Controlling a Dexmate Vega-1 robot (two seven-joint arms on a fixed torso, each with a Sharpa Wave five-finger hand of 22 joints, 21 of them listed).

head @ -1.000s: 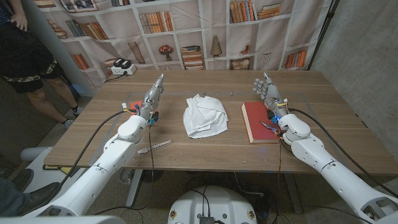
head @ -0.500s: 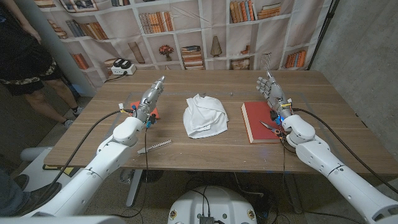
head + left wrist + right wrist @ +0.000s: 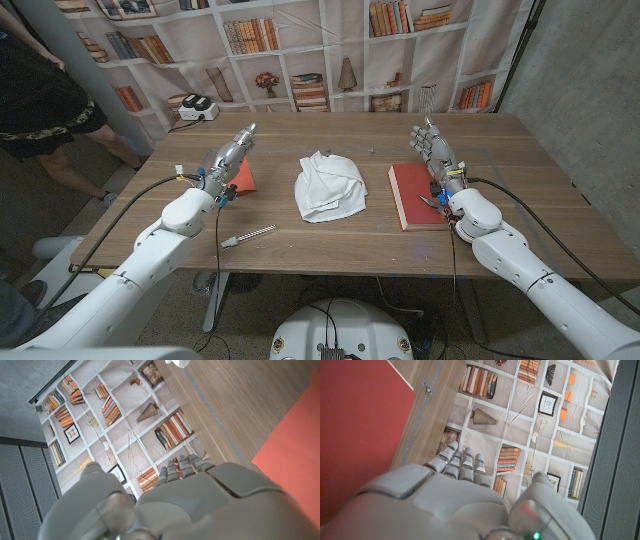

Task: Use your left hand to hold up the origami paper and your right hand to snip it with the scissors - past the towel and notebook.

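The orange-red origami paper (image 3: 242, 176) lies flat on the table, just right of my left hand (image 3: 228, 160); it also shows in the left wrist view as the paper (image 3: 295, 455). My left hand holds nothing, its fingers stretched toward the far edge. The scissors (image 3: 431, 201) lie on the red notebook (image 3: 412, 195), partly hidden behind my right wrist. My right hand (image 3: 432, 148) hovers over the notebook's far right corner, fingers apart and empty. In the right wrist view the notebook (image 3: 360, 425) lies beside my right hand (image 3: 445, 495).
A crumpled white towel (image 3: 328, 185) lies mid-table between paper and notebook. A white pen (image 3: 248, 235) lies near the front edge by my left forearm. A person (image 3: 40, 100) stands past the table's left end. A white power strip (image 3: 198, 107) sits on the table's far left corner.
My left arm has swung to the left, uncovering the origami paper beside the hand. My right hand has shifted slightly and stays over the notebook.
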